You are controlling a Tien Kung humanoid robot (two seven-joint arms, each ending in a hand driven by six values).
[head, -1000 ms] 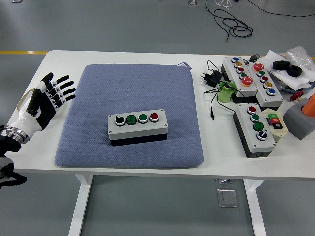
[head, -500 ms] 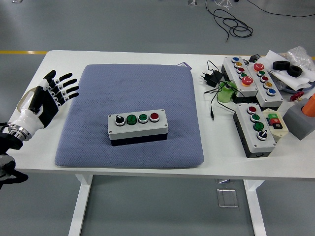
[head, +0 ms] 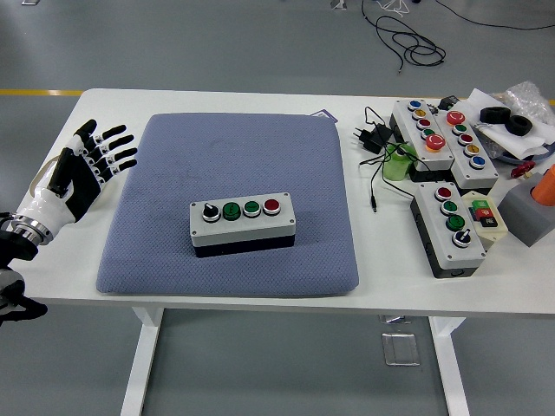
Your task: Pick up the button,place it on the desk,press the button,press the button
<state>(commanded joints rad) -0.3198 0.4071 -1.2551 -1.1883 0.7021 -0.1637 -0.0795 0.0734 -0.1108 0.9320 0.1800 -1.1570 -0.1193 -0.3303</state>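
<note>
1. Left hand (head: 85,171) hovers over the table's (head: 217,100) left edge, fingers spread, holding nothing.
2. Just beside it lies the blue-grey pad (head: 225,165), likely there as a cushioned work surface.
3. The button box (head: 242,224) sits on the pad, buttons up, well apart from the hand.
4. Spare button boxes (head: 442,130) crowd the right side.

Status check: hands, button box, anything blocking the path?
Left hand open, above table's left edge. Right hand out of view. Button box untouched on blue pad. Path between clear.
</note>
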